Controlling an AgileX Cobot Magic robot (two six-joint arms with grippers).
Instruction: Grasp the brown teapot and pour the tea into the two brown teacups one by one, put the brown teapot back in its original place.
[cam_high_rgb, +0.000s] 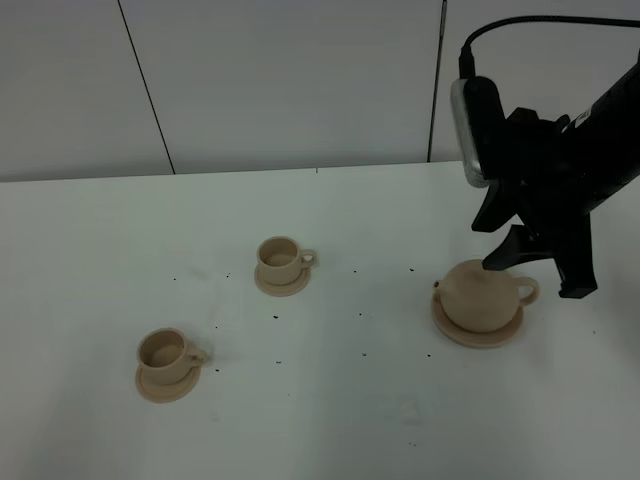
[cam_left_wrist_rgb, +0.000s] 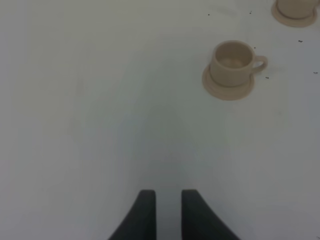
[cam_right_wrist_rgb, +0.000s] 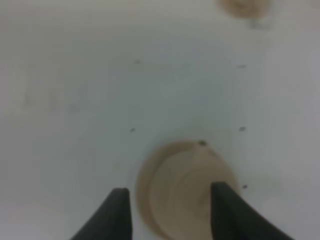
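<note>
The brown teapot (cam_high_rgb: 478, 295) sits on its wide saucer (cam_high_rgb: 460, 330), the original place, at the right of the white table. My right gripper (cam_high_rgb: 540, 268) hangs just above it, open, one finger to each side of the pot's handle end. In the right wrist view the teapot (cam_right_wrist_rgb: 185, 187) lies blurred below the open right gripper (cam_right_wrist_rgb: 170, 191). One teacup (cam_high_rgb: 280, 258) stands on its saucer mid-table, the other teacup (cam_high_rgb: 163, 352) at the front left. The left gripper (cam_left_wrist_rgb: 169, 200) is open over bare table, well short of the nearer teacup (cam_left_wrist_rgb: 232, 61); the farther teacup (cam_left_wrist_rgb: 296, 7) shows at the frame edge.
Small dark specks (cam_high_rgb: 362, 314) are scattered over the white table (cam_high_rgb: 90, 260), and a small whitish bit (cam_high_rgb: 408, 408) lies at the front. A grey panelled wall (cam_high_rgb: 300, 80) runs along the table's far edge. The left arm is outside the exterior high view.
</note>
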